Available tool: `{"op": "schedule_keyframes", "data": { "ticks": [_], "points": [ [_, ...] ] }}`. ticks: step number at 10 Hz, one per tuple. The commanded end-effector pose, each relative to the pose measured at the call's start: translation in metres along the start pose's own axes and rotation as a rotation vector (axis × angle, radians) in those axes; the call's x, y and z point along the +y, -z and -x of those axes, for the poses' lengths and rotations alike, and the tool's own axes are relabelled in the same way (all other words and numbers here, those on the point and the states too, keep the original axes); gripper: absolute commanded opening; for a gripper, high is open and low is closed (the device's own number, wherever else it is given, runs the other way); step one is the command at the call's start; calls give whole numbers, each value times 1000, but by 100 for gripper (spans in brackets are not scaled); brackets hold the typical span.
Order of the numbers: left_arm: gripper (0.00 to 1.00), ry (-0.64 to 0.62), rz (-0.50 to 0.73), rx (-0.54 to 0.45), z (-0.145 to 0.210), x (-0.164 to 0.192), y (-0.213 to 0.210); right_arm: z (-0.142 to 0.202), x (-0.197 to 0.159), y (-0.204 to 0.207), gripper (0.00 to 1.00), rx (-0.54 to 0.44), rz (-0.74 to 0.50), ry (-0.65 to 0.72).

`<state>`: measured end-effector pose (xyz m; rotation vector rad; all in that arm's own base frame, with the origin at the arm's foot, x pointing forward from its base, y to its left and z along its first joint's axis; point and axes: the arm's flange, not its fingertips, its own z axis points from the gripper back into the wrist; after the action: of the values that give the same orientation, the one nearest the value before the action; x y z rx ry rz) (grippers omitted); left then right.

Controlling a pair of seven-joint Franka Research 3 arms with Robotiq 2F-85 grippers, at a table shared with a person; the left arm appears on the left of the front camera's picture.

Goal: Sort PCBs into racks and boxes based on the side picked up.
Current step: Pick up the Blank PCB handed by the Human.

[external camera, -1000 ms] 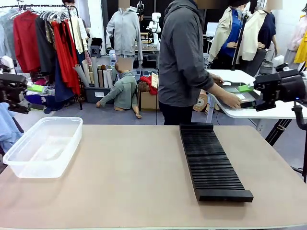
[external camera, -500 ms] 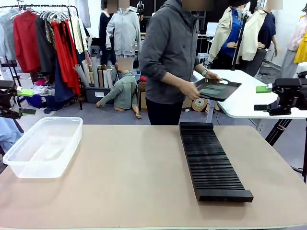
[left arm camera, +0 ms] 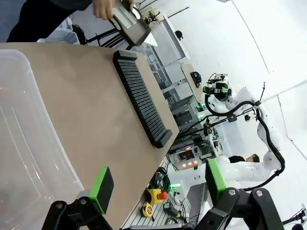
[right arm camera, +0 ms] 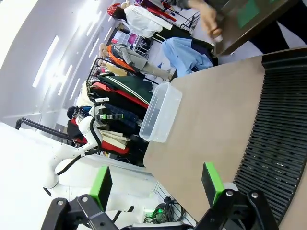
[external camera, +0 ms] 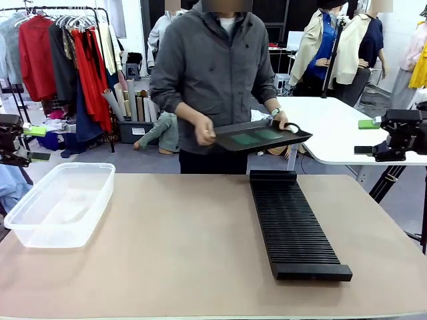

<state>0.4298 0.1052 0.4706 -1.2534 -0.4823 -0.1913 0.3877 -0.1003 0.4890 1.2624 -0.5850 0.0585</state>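
Left claw (external camera: 40, 143): jaws wide, nothing between the left pads (left arm camera: 101, 189). It hangs off the left edge of the beige table (external camera: 180, 253), fingers pointing in toward the middle. The clear colourless plastic rectangular tub (external camera: 50, 237) sits on the table just below and ahead of this claw. In the left wrist view its wall runs right up under the fingers.

Right claw (external camera: 365, 137): jaws also wide, right pads (right arm camera: 212, 182) well apart, nothing gripped. It hangs off the table's right side, fingers pointing inward. The long narrow black rack with fine parallel slots (external camera: 293, 223) lies flat on the table below and ahead of this claw. It is much nearer this claw than the left one and well apart from the tub.

PCBs: two small thin square green circuit boards (external camera: 245, 139) lie flat, side by side, on a flat smooth black tray (external camera: 293, 135). A person in a grey jacket holds the tray at the table's far side. One hand (external camera: 205, 133) grips the tray end toward the left claw, the other hand (external camera: 280, 120) grips the end toward the right claw. The tray is at about claw height and between the two claws. It is well apart from both, somewhat closer to the right one. It sits above the rack's far end without touching it. Can't tell which face of the boards is up.
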Motion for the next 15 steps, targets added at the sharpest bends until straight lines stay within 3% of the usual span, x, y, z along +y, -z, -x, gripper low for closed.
{"op": "schedule_keyframes", "data": {
  "ticks": [1, 15],
  "points": [
    [100, -9, -2, -2, 0, 0, 0, 0, 0, -1, 100, -5, 0, -1],
    [100, -9, -2, -2, 0, 0, 0, 0, 0, -1, 100, -5, 0, -1]
  ]
}}
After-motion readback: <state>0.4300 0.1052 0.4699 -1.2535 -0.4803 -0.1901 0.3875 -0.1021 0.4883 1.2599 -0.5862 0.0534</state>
